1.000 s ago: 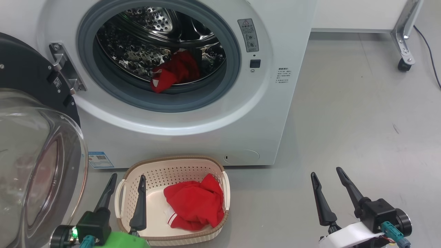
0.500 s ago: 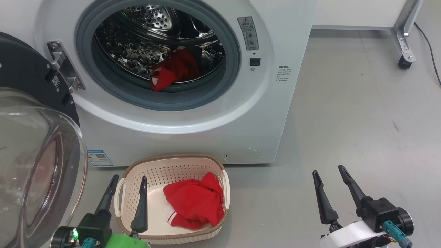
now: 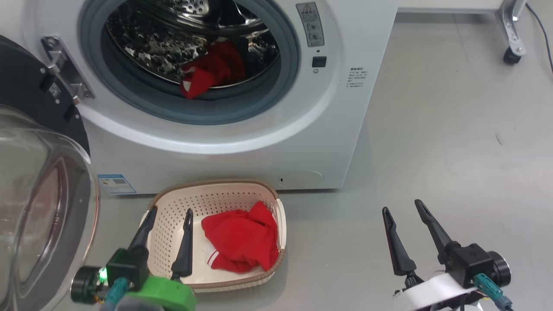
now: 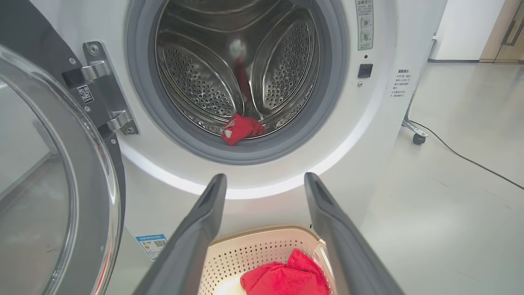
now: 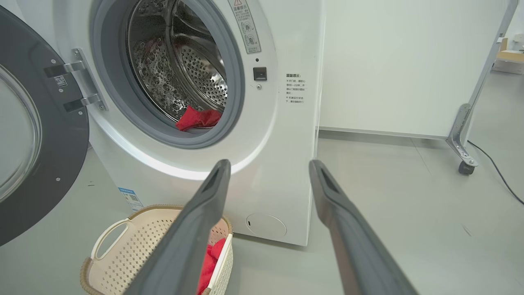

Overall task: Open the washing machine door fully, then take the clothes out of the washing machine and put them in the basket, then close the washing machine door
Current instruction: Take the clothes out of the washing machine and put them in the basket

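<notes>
Washing machine door: swung open, left.
Clothes: one piece in drum, one in basket.
Left claw: apart, empty.
Right claw: apart, empty.

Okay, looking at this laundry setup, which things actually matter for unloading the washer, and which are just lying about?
Part of the job:
washing machine door
washing machine
red garment in the drum
basket
red garment in the basket

Just lying about:
wheeled metal leg
black cable on the floor
</notes>
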Tool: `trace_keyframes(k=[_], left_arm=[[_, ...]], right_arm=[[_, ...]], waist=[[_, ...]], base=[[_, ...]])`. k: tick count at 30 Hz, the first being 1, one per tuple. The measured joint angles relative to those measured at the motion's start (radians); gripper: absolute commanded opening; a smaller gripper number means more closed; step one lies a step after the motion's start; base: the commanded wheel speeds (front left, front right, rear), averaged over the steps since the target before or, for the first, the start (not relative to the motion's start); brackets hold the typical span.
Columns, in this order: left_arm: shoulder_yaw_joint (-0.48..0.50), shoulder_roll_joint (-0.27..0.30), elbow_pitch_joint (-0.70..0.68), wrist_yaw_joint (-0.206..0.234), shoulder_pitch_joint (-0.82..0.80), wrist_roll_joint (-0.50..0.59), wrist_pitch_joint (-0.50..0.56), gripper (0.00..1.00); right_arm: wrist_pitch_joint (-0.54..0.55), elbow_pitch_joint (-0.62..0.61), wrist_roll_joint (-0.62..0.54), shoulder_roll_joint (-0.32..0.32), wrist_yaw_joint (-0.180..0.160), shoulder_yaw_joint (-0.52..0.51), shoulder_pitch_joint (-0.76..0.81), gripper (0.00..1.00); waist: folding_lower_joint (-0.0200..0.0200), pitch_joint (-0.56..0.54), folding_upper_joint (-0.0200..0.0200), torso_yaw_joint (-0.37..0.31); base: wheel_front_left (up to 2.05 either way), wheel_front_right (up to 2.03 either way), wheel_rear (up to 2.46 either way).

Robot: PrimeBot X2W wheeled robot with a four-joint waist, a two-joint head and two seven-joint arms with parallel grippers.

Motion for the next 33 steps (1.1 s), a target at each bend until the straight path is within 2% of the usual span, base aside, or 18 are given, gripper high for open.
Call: trace_keyframes(k=[7,19,25,33], left_arm=[[-0.026,-0.002,0.059,-0.035,-0.173,-0.006,0.054,1.0],[-0.009,0.0,0.211,-0.053,-0.469,-0.028,0.205,1.0],[0.023,0.052,0.269,-0.07,-0.616,-0.031,0.316,1.0],[0.06,0.141,0.309,-0.071,-0.817,-0.03,0.483,1.0]], right_arm=[[0.0,-0.034,0.002,-0.001,0.012,0.026,-0.067,1.0],[0.0,-0.054,0.053,-0.003,0.016,0.065,-0.161,1.0],[0.0,-0.065,0.082,-0.004,0.016,0.092,-0.212,1.0],[0.0,-0.092,0.136,-0.005,0.015,0.123,-0.302,1.0]], waist=[[0.0001,0.086,0.0,-0.026],[0.0001,0.243,0.0,-0.093],[0.0001,0.322,0.0,-0.143],[0.0002,0.432,0.0,-0.215]], base=[[0.0,0.0,0.0],[0.0,0.0,0.0],[0.0,0.0,0.0],[0.0,0.0,0.0]])
